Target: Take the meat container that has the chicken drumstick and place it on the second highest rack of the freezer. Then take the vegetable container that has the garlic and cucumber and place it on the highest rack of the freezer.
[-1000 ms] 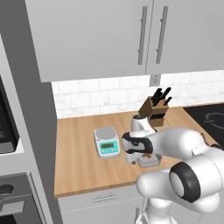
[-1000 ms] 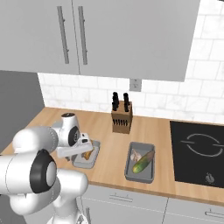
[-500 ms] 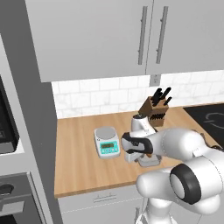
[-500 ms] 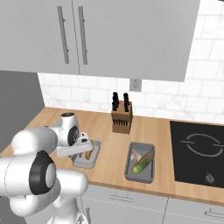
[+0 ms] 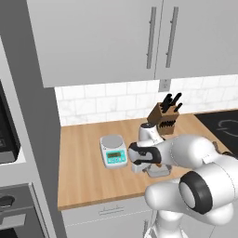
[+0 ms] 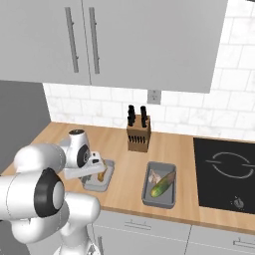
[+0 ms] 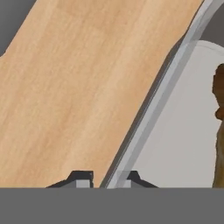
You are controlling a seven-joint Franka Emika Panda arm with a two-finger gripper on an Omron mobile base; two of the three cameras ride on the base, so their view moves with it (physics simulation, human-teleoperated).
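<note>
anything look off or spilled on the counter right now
Nothing stands out. The meat container and the vegetable container sit flat on the counter, food inside, nothing spilled. The tool straddles the meat container's rim.

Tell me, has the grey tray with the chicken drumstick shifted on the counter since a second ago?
No. The meat container sits at the same spot relative to the knife block; the gripper straddles its rim.
</note>
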